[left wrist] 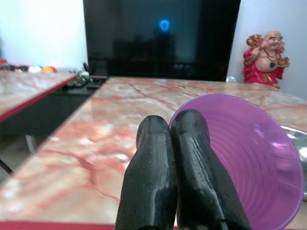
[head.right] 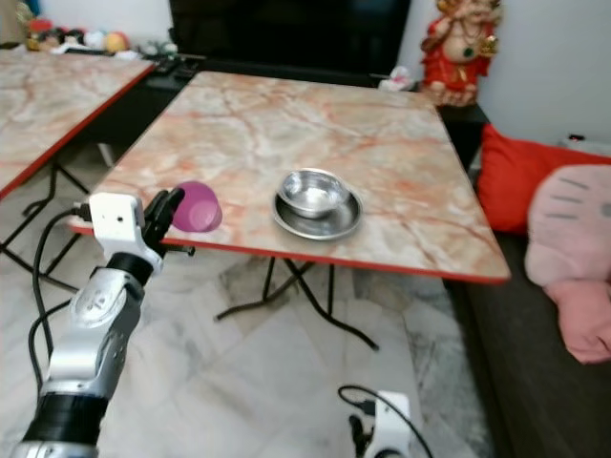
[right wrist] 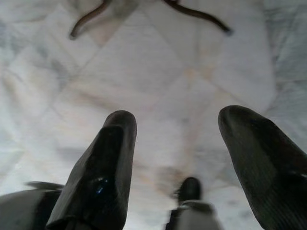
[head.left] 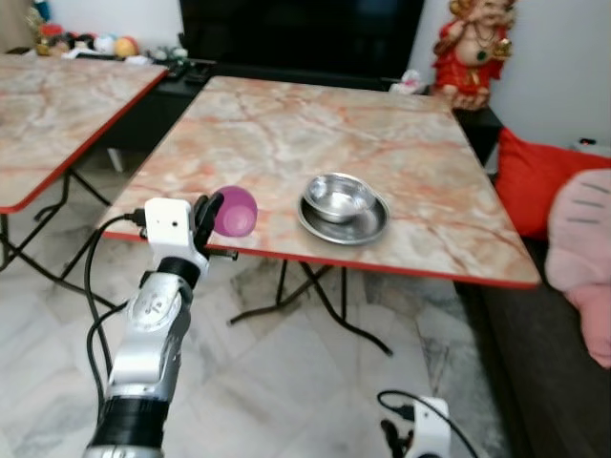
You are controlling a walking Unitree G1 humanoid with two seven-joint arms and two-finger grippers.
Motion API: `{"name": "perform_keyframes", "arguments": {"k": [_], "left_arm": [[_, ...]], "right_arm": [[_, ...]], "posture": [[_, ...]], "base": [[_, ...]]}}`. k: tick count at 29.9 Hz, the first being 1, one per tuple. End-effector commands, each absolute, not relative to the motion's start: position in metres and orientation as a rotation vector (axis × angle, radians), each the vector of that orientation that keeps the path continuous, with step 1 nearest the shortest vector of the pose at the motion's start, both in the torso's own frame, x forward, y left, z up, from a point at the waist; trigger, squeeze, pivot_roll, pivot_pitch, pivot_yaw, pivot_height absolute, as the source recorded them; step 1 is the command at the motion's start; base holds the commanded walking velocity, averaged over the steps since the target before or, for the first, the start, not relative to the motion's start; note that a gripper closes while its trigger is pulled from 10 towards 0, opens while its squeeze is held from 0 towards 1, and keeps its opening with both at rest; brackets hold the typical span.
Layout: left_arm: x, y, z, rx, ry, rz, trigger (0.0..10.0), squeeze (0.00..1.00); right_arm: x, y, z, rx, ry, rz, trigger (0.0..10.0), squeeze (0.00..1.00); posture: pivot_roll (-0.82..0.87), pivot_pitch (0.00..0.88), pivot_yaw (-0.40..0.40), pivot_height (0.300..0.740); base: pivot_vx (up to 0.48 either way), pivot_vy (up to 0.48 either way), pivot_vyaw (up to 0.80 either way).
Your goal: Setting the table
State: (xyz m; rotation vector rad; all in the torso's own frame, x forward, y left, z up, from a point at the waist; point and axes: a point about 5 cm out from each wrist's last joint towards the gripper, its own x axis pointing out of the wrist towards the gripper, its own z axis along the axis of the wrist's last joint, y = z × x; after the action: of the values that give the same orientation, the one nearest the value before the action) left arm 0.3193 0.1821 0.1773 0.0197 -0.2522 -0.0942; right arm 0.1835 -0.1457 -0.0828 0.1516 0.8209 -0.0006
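My left gripper [head.left: 210, 218] is shut on the rim of a purple plastic cup [head.left: 235, 211], holding it tipped on its side at the near edge of the marble table [head.left: 286, 124]. In the left wrist view the two black fingers [left wrist: 165, 177] pinch the cup [left wrist: 249, 158] wall, its mouth facing the camera. A steel bowl [head.left: 339, 197] sits in a steel plate [head.left: 368, 227] just right of the cup. My right gripper [right wrist: 177, 158] hangs open well above the floor.
A second marble table [head.left: 48, 105] stands to the left. A dark TV unit [head.left: 296, 33] and a red figurine [head.left: 474, 43] are behind the table. A sofa with red and pink cushions [head.left: 563, 210] lies to the right. Folding table legs [head.left: 325, 305] cross over the tiled floor.
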Motion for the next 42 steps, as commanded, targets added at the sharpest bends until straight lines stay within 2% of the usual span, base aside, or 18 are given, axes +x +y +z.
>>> {"name": "perform_keyframes", "arguments": {"k": [1, 32, 42], "left_arm": [[0.3213, 0.1706, 0.1789, 0.021, -0.252, -0.129, 10.0, 0.0], [0.3215, 0.1629, 0.181, 0.03, -0.262, -0.13, 10.0, 0.0], [0.3213, 0.163, 0.1813, 0.041, -0.265, -0.123, 10.0, 0.0]], "right_arm": [[0.1803, -0.1597, -0.0839, 0.132, 0.829, -0.035, 10.0, 0.0], [0.1826, -0.1579, -0.0826, 0.12, 0.818, -0.02, 10.0, 0.0], [0.1816, -0.1559, -0.0834, 0.131, 0.826, -0.024, 10.0, 0.0]], "posture": [[0.14, 0.0, -0.073, 0.74], [0.14, 0.0, -0.075, 0.74], [0.14, 0.0, -0.074, 0.74]], "base": [[0.0, 0.0, 0.0], [0.0, 0.0, 0.0], [0.259, 0.0, 0.0]]}}
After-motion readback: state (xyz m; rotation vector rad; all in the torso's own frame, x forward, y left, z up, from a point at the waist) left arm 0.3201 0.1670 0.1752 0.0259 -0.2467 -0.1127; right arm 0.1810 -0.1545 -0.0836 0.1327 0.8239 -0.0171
